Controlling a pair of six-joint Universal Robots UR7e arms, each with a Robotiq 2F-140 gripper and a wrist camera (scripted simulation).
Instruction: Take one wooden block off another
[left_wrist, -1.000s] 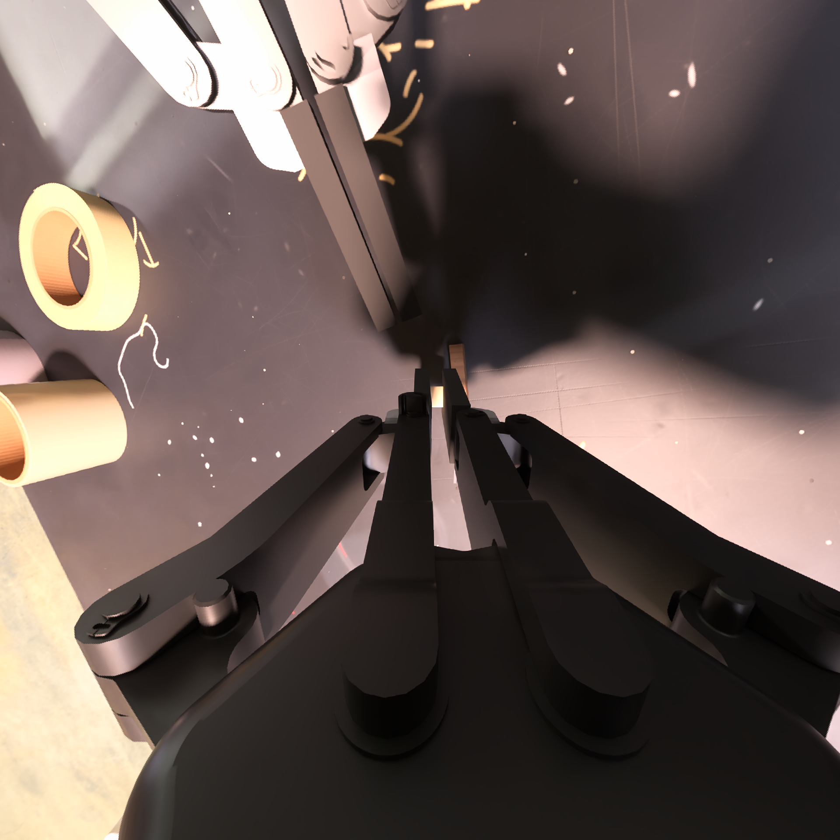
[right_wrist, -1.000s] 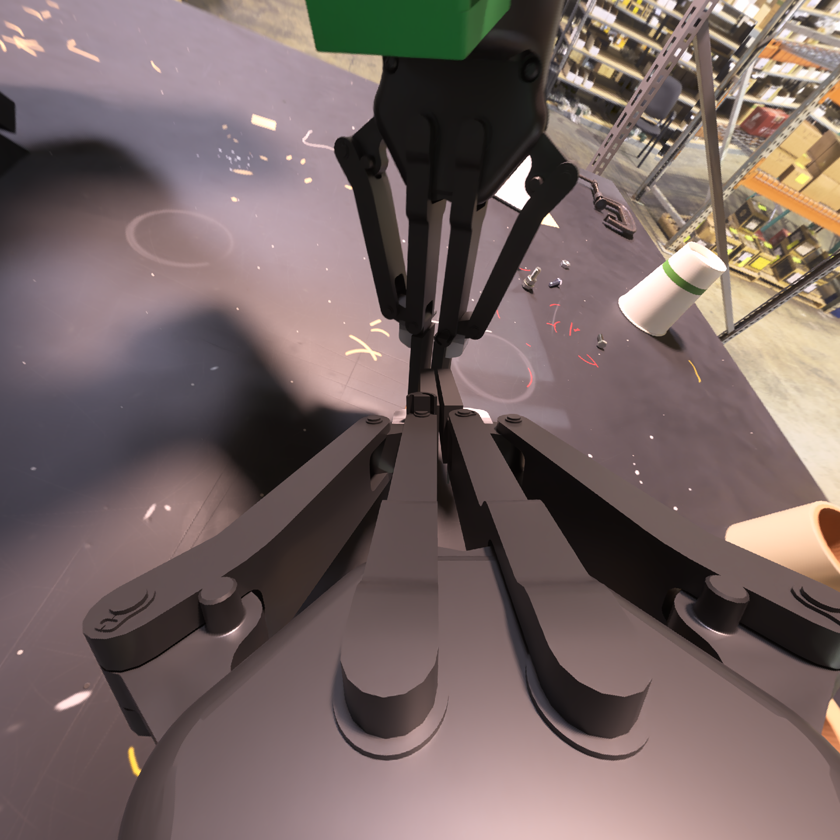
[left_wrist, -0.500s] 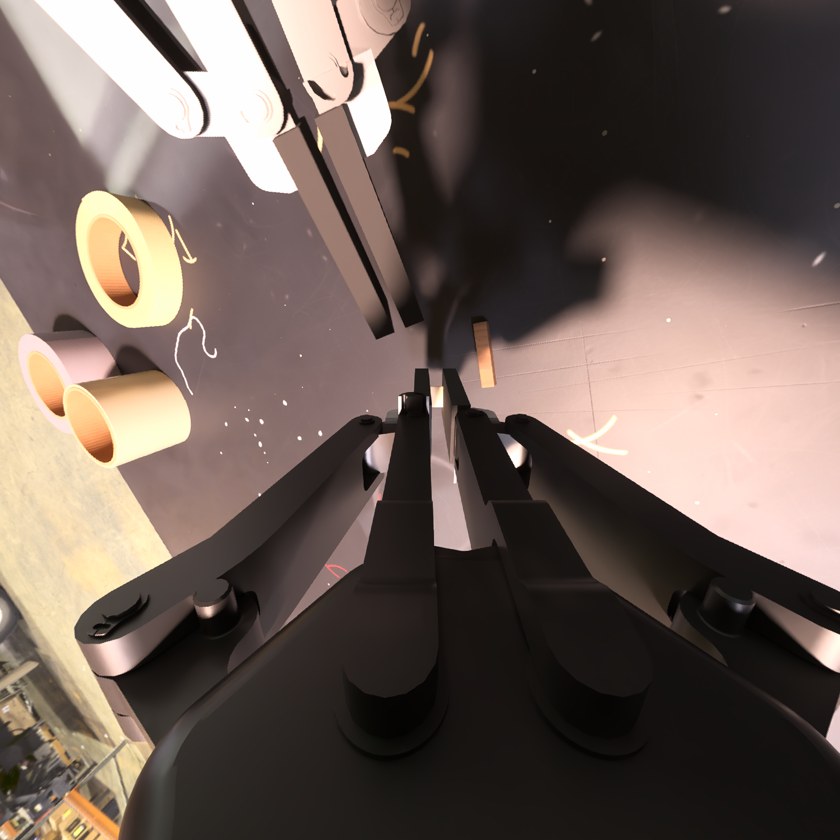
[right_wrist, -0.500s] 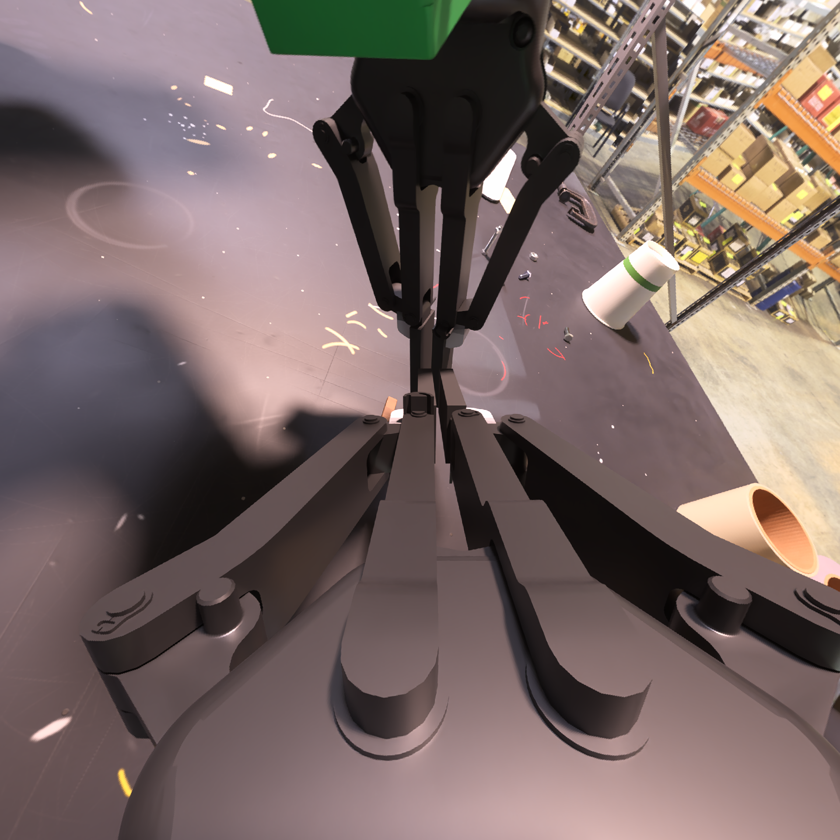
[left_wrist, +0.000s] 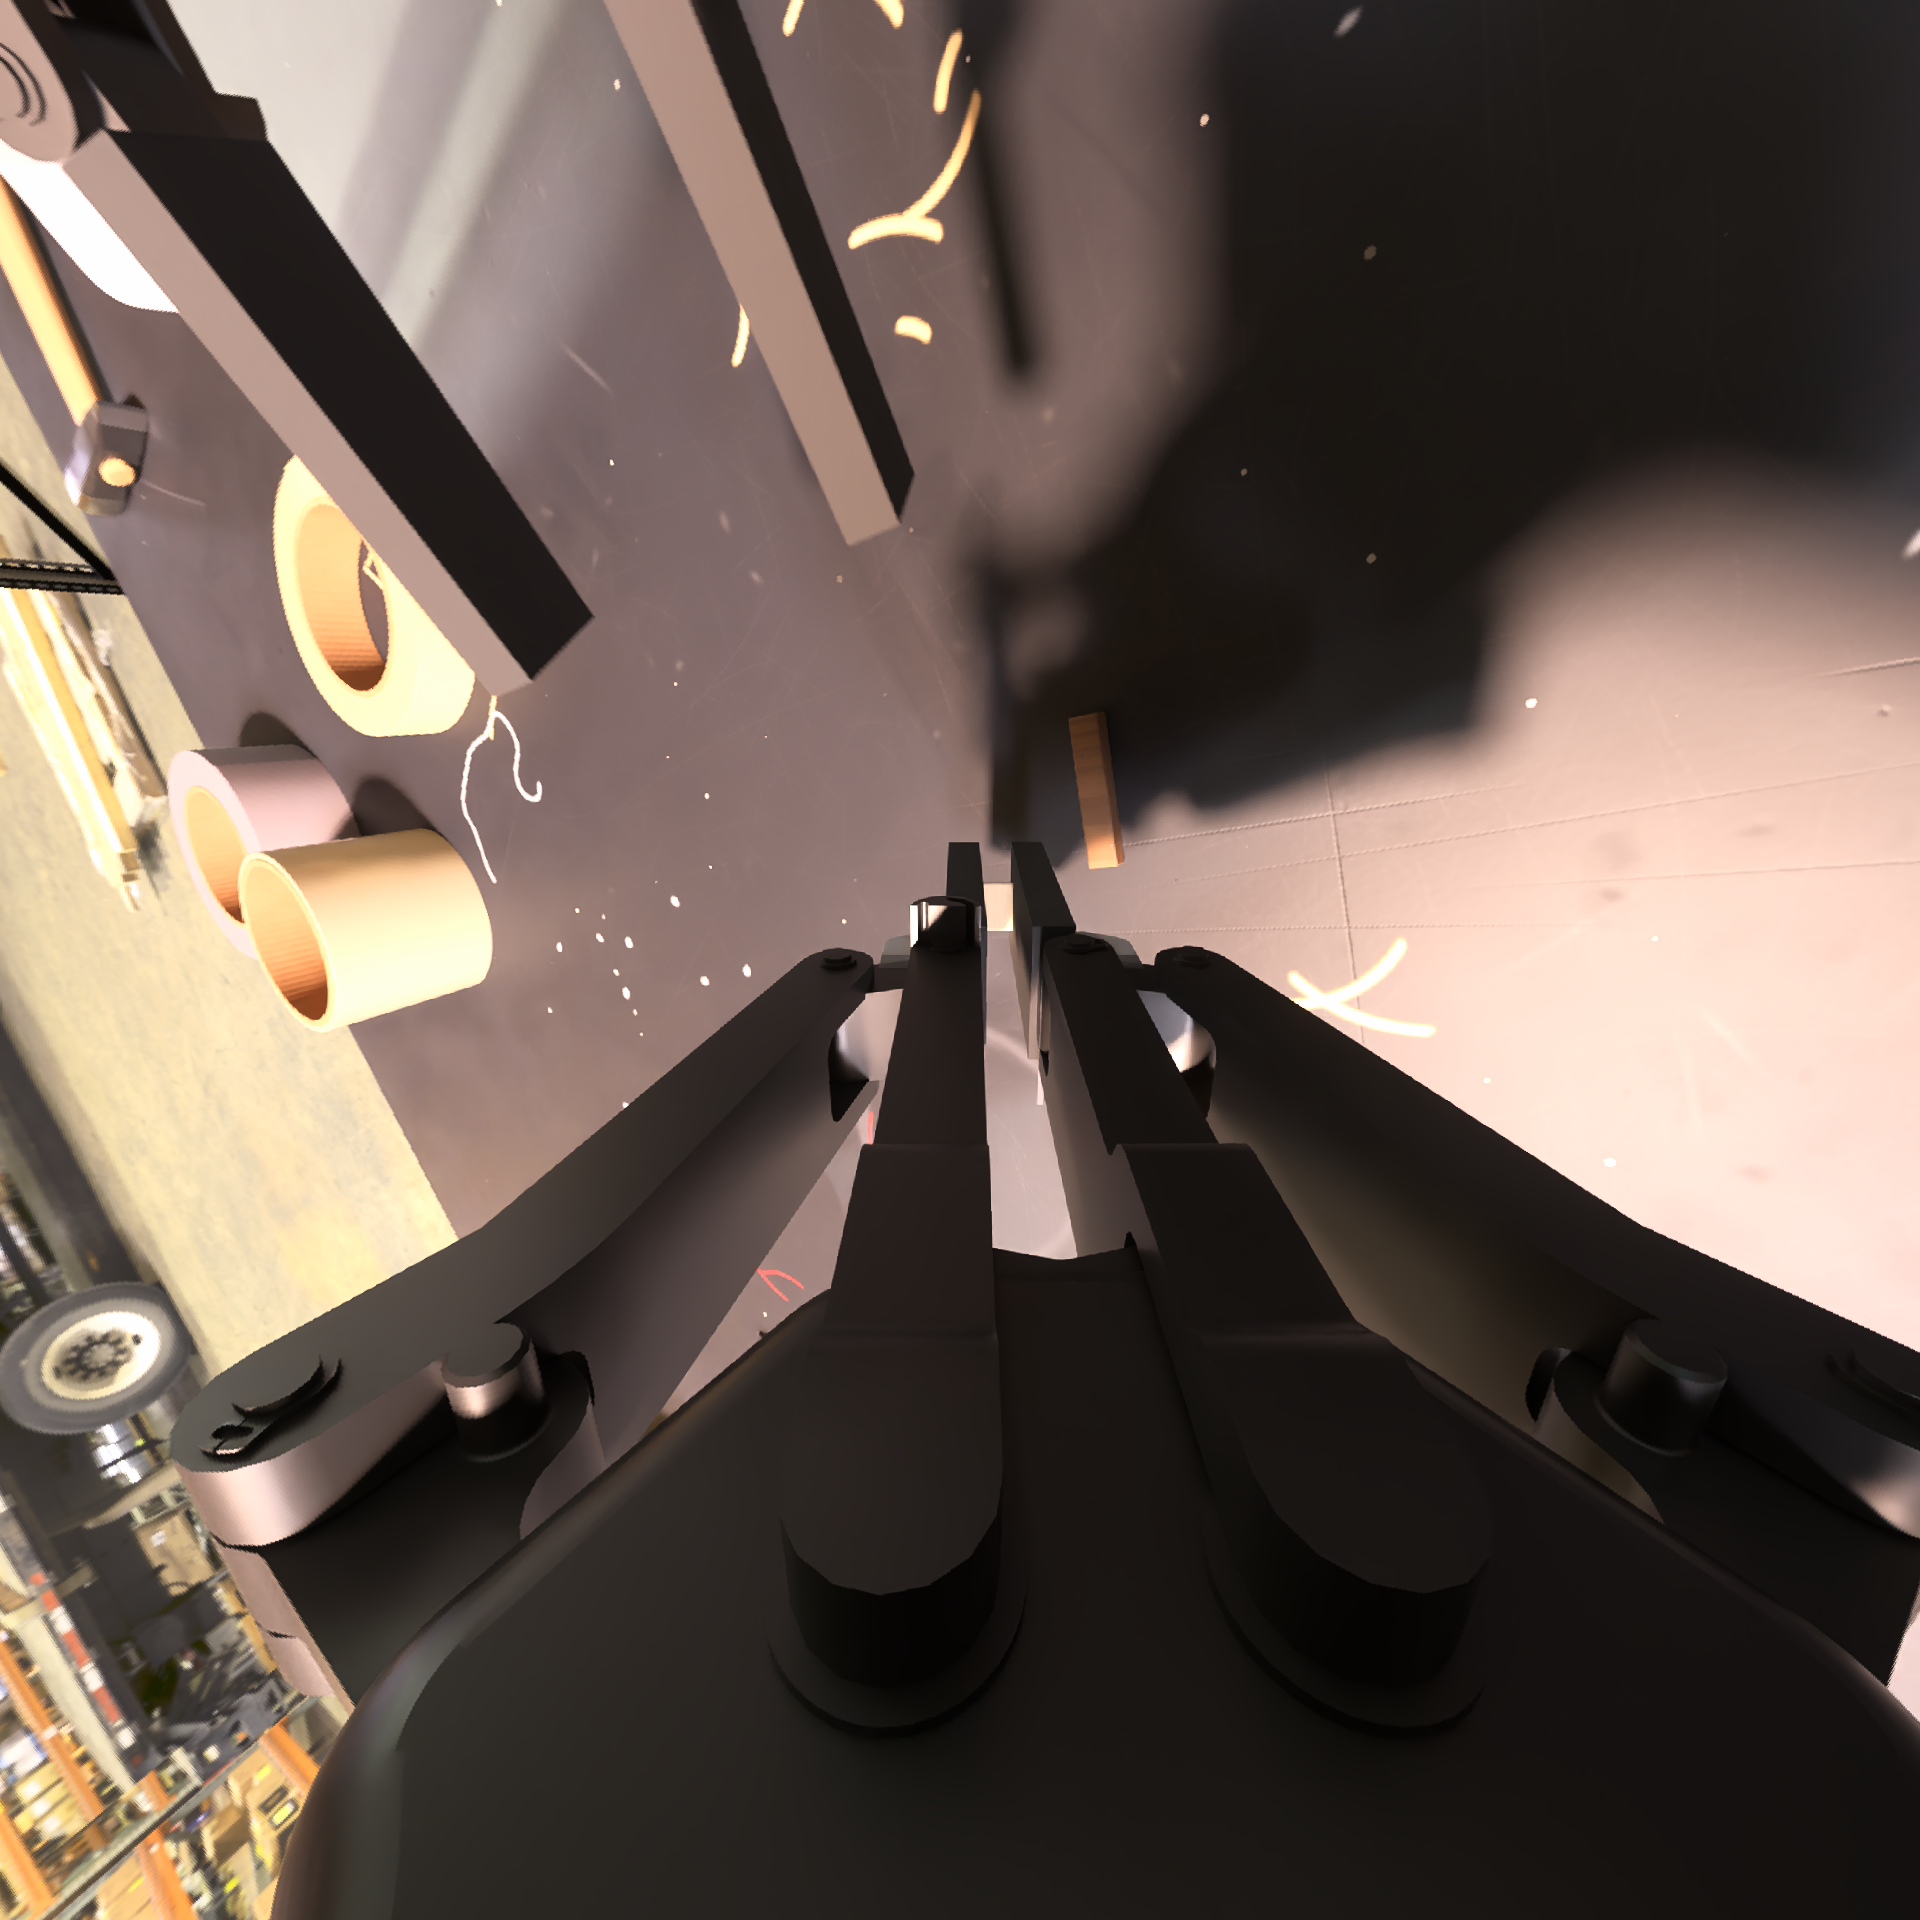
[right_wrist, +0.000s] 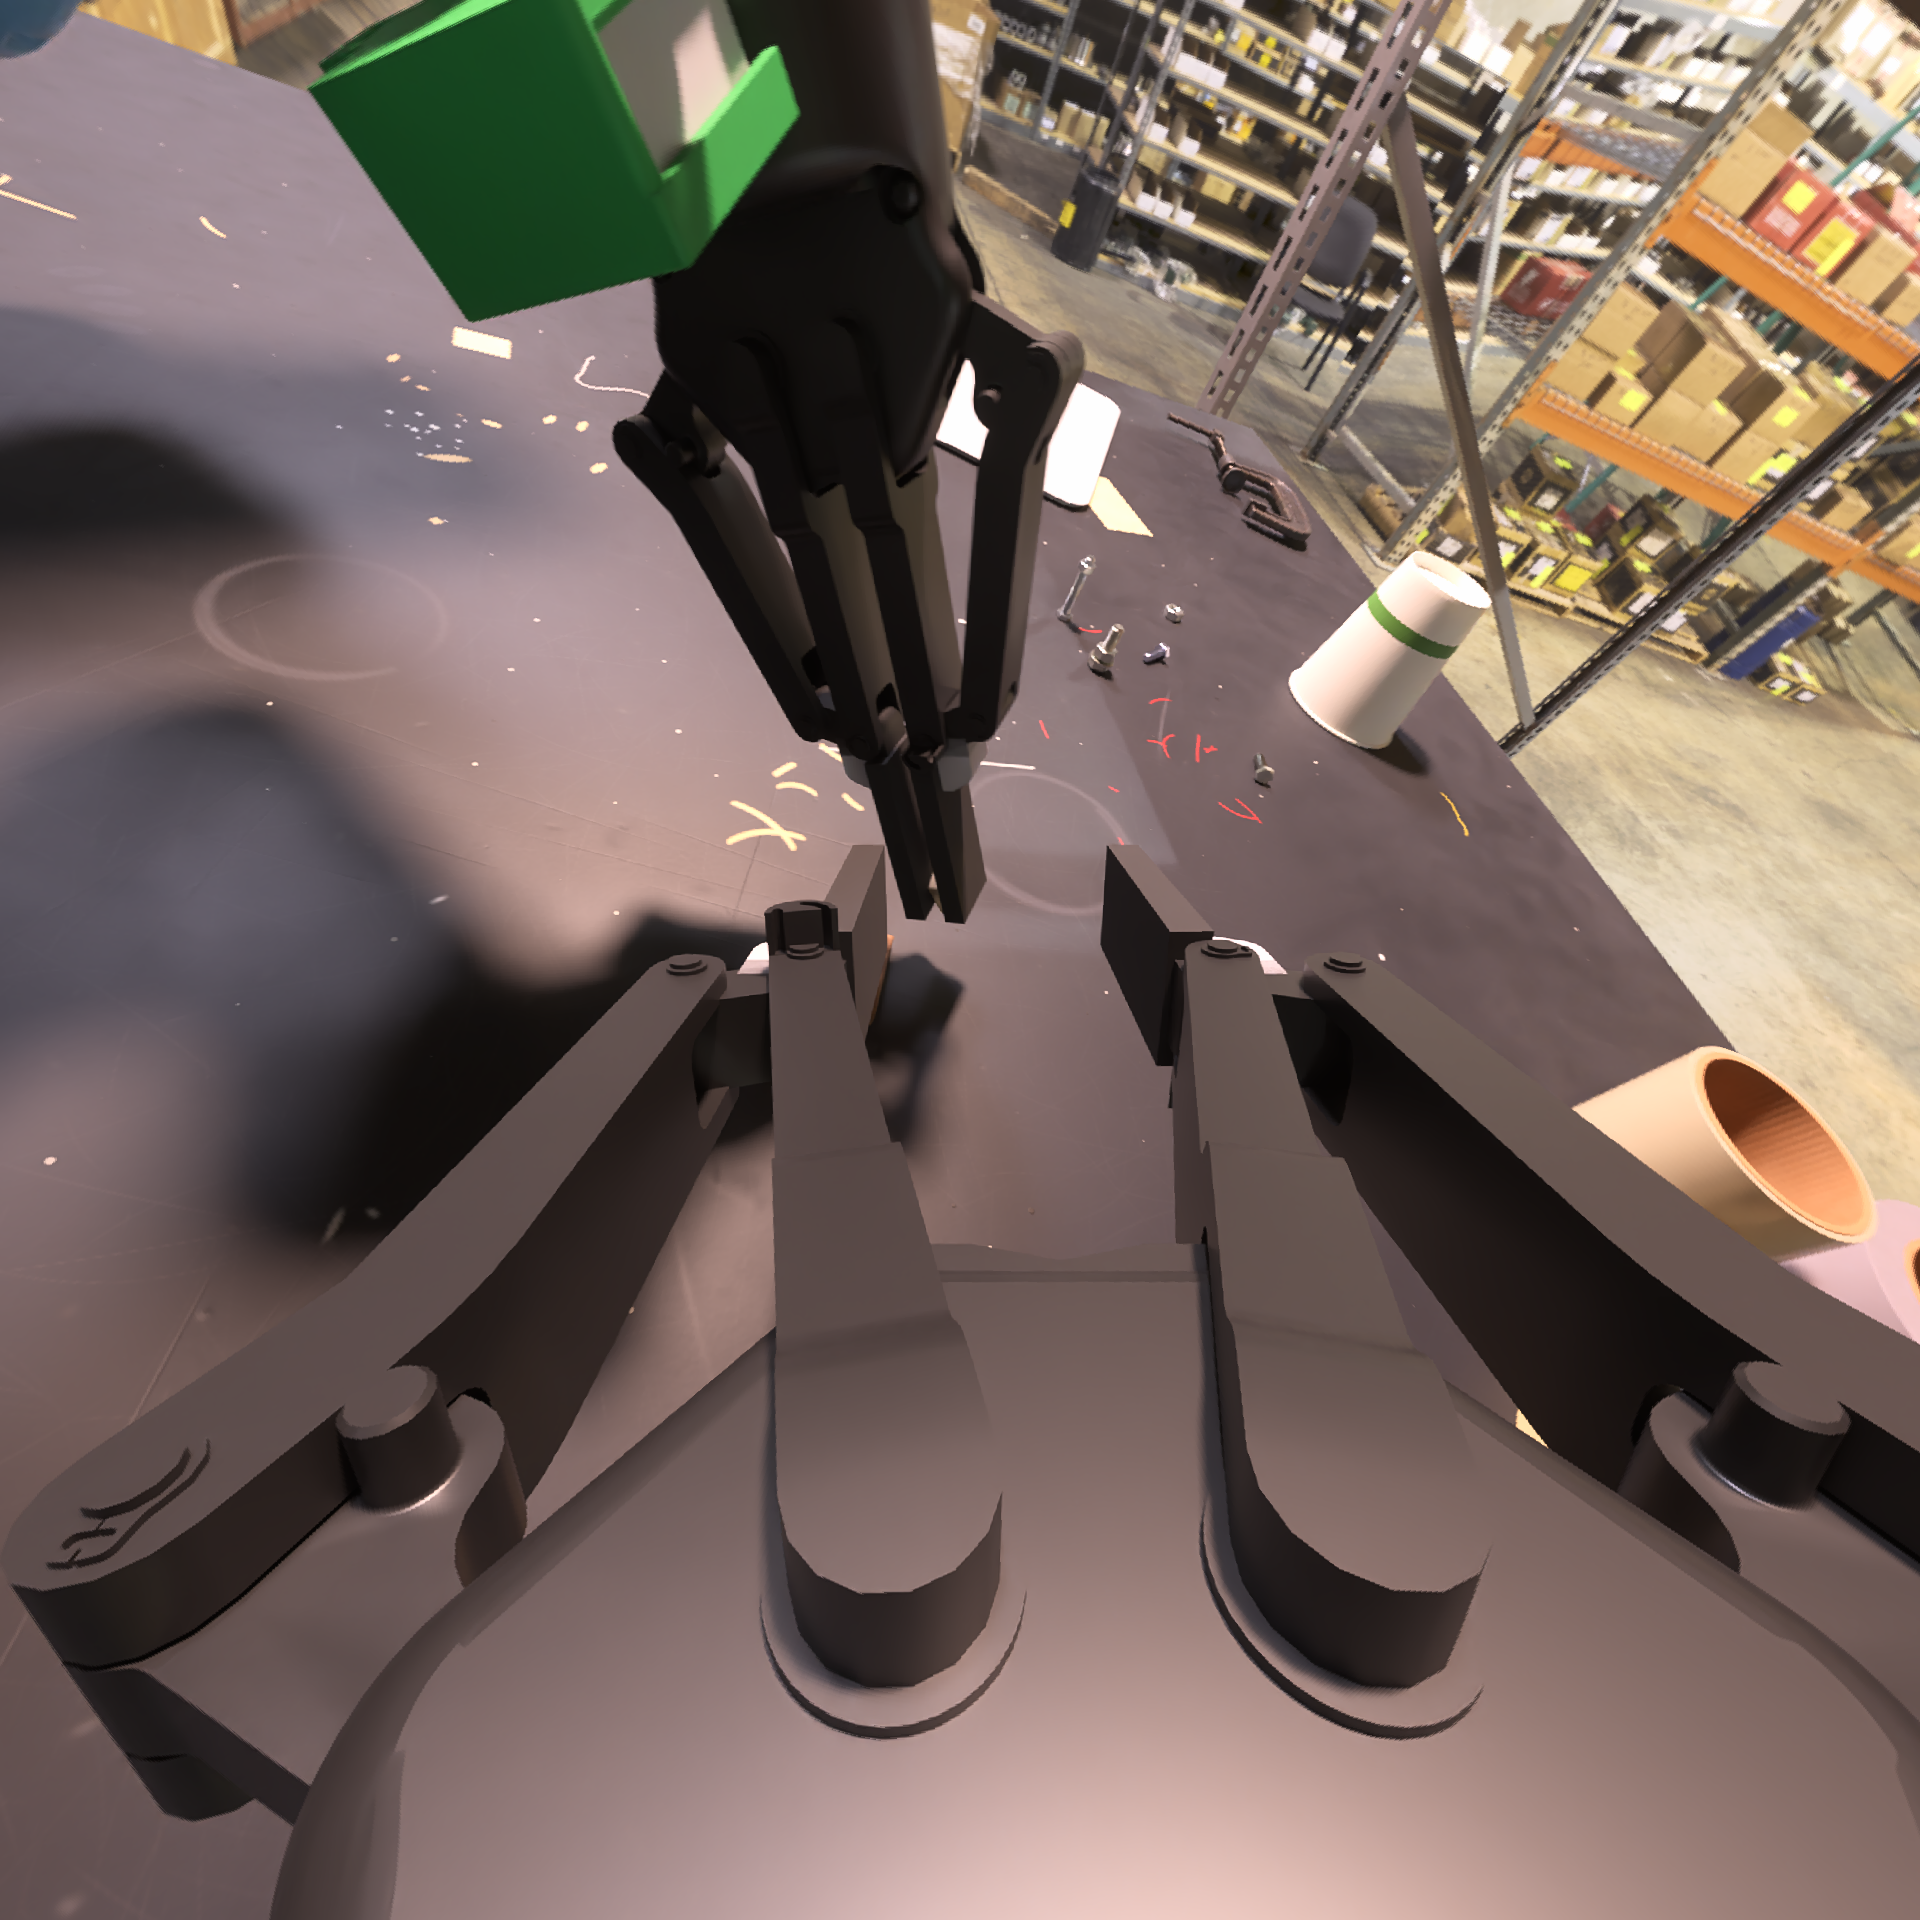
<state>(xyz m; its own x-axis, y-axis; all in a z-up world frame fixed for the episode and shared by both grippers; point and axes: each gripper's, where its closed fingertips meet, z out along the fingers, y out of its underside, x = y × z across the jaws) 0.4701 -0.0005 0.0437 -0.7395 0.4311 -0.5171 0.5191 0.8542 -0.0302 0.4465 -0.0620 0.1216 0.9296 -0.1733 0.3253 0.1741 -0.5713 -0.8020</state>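
My left gripper (left_wrist: 997, 873) is shut on a small pale wooden block (left_wrist: 997, 906), of which only a sliver shows between the fingertips. It holds the block above the dark table. A second wooden block (left_wrist: 1096, 790) lies on the table just beyond and to the right of the left fingertips. In the right wrist view only an orange sliver of that second block (right_wrist: 881, 977) shows beside my finger. My right gripper (right_wrist: 1003, 914) is open and empty, with its jaws wide apart. The left gripper (right_wrist: 935, 894) hangs between them, under its green mount.
A tape ring (left_wrist: 353, 613), a grey roll (left_wrist: 239, 821) and a cardboard tube (left_wrist: 364, 925) stand near the table's left edge. A paper cup (right_wrist: 1382, 655), loose screws (right_wrist: 1107, 644) and a clamp (right_wrist: 1257, 499) lie to the right.
My right gripper has opened from shut. My left gripper has risen and tilted, still shut on its block. The other block now lies apart on the table.
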